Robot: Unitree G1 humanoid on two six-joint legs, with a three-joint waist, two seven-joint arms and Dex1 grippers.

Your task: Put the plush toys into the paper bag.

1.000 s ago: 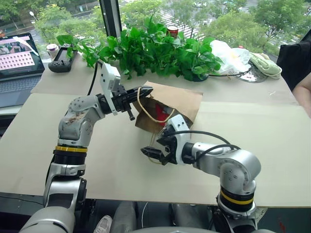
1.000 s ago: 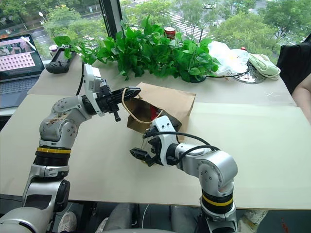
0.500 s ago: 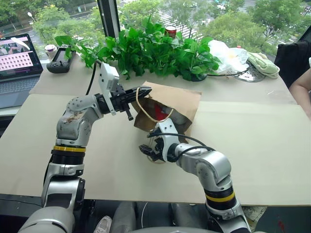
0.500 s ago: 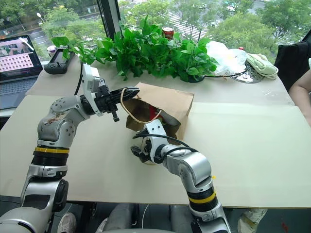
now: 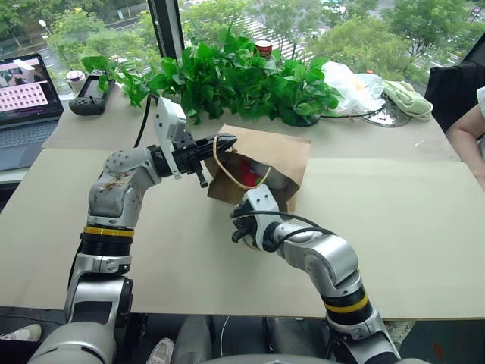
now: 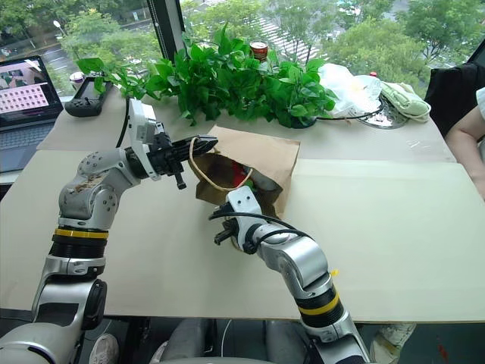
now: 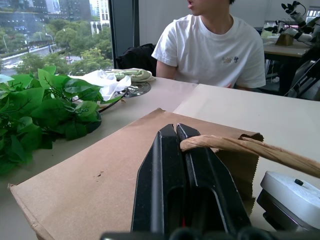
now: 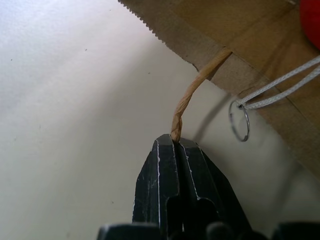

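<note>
The paper bag lies on its side on the table with its mouth toward me. My left gripper is shut on the bag's upper cord handle and holds the top edge of the mouth up. My right gripper is shut on the lower cord handle just in front of the mouth, low over the table. The red plush toy is inside the bag, with a greyish shape beside it. A metal ring on white strings hangs out of the mouth.
Leafy plants line the back of the table, with a red can behind them. A laptop and a controller sit at the back left, a white plastic bag and a pale green cloth at the back right. A person sits at the right edge.
My right gripper, open a second ago, has moved in toward the bag's mouth and shut on the lower handle. The left gripper has kept still on the upper handle.
</note>
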